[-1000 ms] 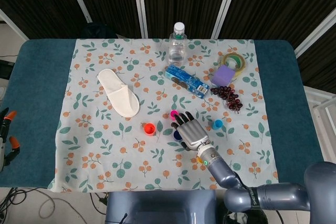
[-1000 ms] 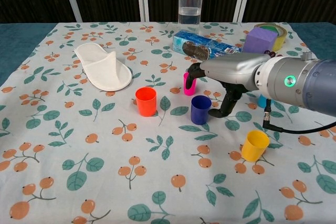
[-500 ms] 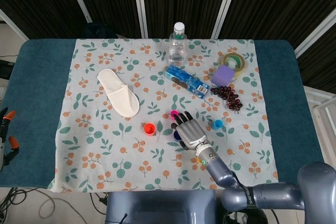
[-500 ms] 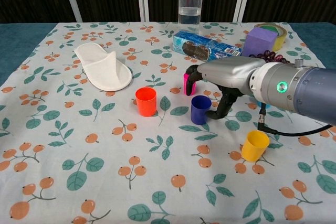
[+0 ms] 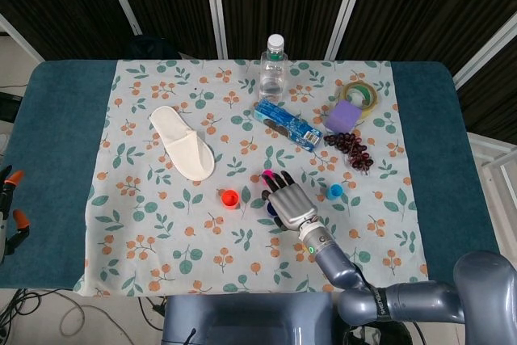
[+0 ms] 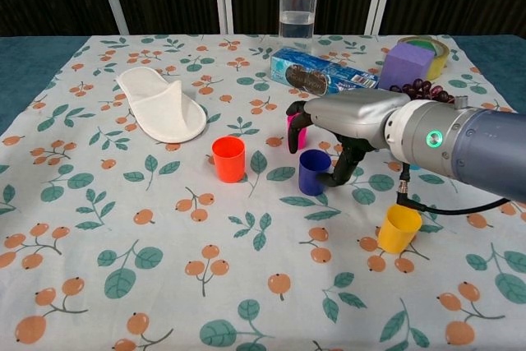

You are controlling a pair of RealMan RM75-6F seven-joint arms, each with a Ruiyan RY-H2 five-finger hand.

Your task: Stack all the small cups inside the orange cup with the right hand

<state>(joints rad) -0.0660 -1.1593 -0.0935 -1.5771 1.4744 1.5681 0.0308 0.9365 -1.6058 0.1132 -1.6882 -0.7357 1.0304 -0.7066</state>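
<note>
My right hand (image 6: 345,121) — fingers spread, holding nothing, arched over the dark blue cup (image 6: 314,172), thumb just beside its right wall. Pink cup (image 6: 293,131) — behind my fingertips, partly hidden. Orange cup (image 6: 228,159) — upright, left of the blue one, apart from it. Yellow cup (image 6: 399,228) — nearer the front edge, under my forearm. Light blue cup (image 5: 335,191) — right of my hand in the head view. White slipper (image 6: 162,104) — far left. My left hand shows at the far left edge of the head view.
</note>
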